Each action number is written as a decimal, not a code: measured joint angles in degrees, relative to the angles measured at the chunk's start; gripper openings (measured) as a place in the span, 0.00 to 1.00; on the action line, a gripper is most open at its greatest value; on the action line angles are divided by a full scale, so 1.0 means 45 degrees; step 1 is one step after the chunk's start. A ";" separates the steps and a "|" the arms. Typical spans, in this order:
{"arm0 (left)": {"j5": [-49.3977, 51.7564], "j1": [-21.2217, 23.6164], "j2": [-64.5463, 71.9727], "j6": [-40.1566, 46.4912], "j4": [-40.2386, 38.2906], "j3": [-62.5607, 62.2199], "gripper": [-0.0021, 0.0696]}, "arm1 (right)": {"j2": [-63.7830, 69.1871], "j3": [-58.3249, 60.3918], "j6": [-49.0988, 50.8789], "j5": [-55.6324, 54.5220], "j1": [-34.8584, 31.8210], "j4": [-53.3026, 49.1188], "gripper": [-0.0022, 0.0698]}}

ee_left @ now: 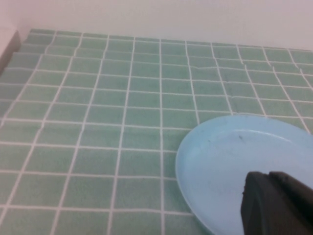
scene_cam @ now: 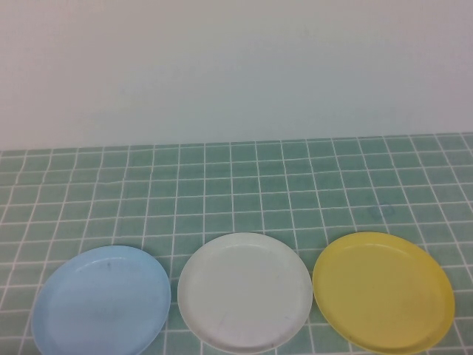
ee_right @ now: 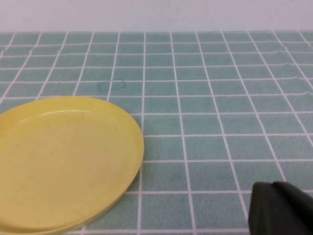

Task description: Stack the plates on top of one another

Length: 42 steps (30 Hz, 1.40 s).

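Note:
Three plates lie side by side in a row at the near edge of the table in the high view: a light blue plate (scene_cam: pixel 101 303) on the left, a white plate (scene_cam: pixel 244 291) in the middle and a yellow plate (scene_cam: pixel 383 291) on the right. None rests on another. Neither gripper shows in the high view. My left gripper (ee_left: pixel 266 178) is shut and empty, hovering short of the light blue plate (ee_left: pixel 230 156). My right gripper (ee_right: pixel 274 188) is shut and empty above bare tiles, to the side of the yellow plate (ee_right: pixel 63 156).
The table is a green tiled surface with white grout lines (scene_cam: pixel 236 185). A plain white wall (scene_cam: pixel 236 66) rises behind its far edge. A faint smudge (scene_cam: pixel 382 212) marks the tiles behind the yellow plate.

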 joint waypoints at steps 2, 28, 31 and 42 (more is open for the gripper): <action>-0.0176 0.0000 0.0000 0.0000 0.0161 0.0000 0.03 | 0.0000 0.0000 0.0000 0.0000 0.0000 0.0000 0.03; -0.0884 0.0000 0.0000 0.0000 0.0335 0.0000 0.03 | 0.0000 0.0000 -0.0041 0.0000 0.0006 0.0000 0.03; -0.0832 0.0000 0.0000 0.0000 0.0335 0.0000 0.03 | 0.0000 0.0000 -0.0073 0.0000 0.0006 0.0000 0.03; -0.1493 0.0000 0.0000 0.0000 0.0448 0.0000 0.03 | 0.0000 0.0000 -0.0101 0.0000 0.0027 -0.1584 0.03</action>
